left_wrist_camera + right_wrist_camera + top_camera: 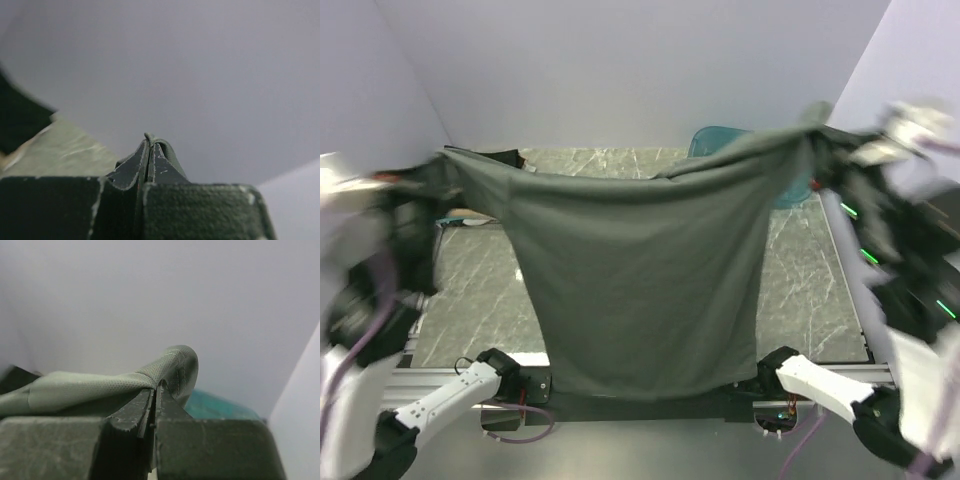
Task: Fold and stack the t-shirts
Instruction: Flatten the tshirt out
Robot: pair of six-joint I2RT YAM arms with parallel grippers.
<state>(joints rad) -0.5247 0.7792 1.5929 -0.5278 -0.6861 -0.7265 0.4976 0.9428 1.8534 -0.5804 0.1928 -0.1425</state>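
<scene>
Top external: one grey t-shirt (640, 290), judged light and limp, hanging between my left tool (149, 150) and right tool (154, 392), each clamped on an upper corner, sensible holds.

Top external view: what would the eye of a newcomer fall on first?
The grey t-shirt hangs spread wide in the air above the table, its hem near the arm bases. The left gripper and right gripper each pinch one top corner; a teal tub peeks out behind it.

Lab robot cell: plain white partition walls (620, 60), aluminium-framed marble-print table (470, 290).
</scene>
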